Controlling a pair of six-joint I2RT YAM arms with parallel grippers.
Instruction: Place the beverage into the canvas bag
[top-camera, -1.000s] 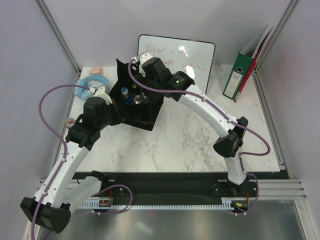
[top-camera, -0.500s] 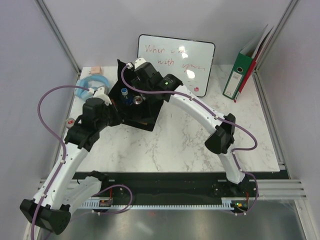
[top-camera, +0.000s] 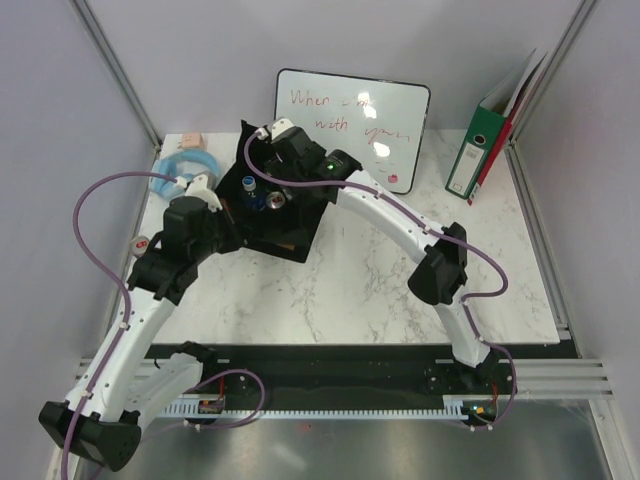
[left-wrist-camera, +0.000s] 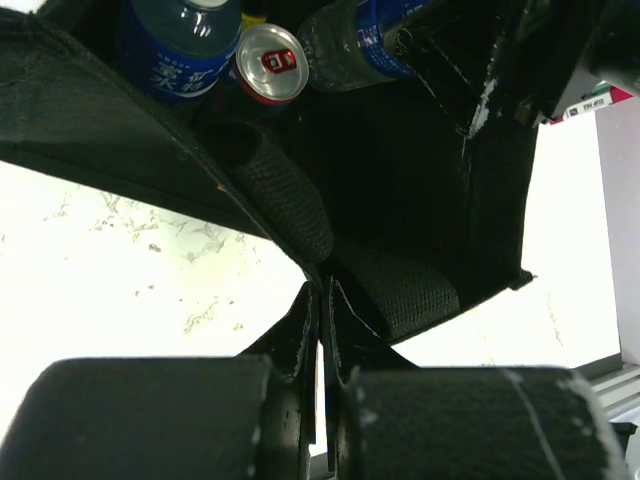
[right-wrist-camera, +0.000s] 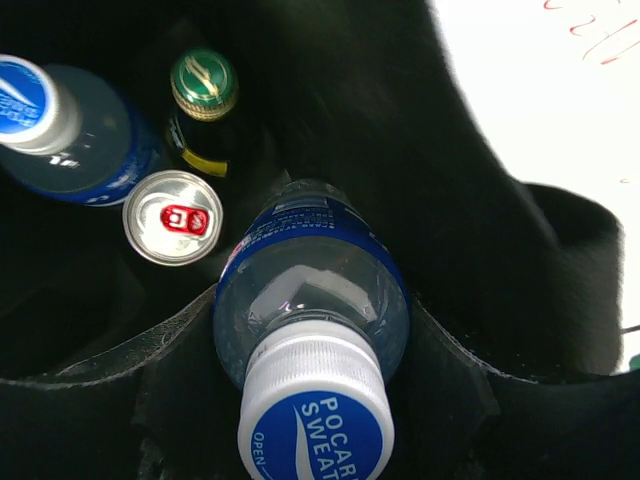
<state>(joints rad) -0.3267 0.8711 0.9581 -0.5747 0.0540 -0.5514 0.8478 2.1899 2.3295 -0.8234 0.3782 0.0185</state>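
The black canvas bag (top-camera: 292, 238) stands open at the back left of the table. My left gripper (top-camera: 228, 234) is shut on the bag's near rim (left-wrist-camera: 322, 290), pinching the fabric beside a handle (left-wrist-camera: 285, 195). My right gripper (top-camera: 273, 168) is inside the bag's mouth, shut on a Pocari Sweat bottle (right-wrist-camera: 312, 300) below its white and blue cap (right-wrist-camera: 315, 415), with black fingers (right-wrist-camera: 185, 385) on both sides. A second blue-label bottle (right-wrist-camera: 70, 130), a green-capped bottle (right-wrist-camera: 204, 88) and a silver can (right-wrist-camera: 172, 217) stand in the bag.
A whiteboard (top-camera: 352, 125) leans at the back behind the bag. A green binder (top-camera: 478, 150) stands at the back right. A blue tape roll (top-camera: 180, 168) and a pink block (top-camera: 190, 140) lie left of the bag. A small red and white item (top-camera: 142, 242) is near the left edge.
My right arm has swung left and brought the bottle further over and into the bag's mouth. My left gripper has kept its hold on the rim.
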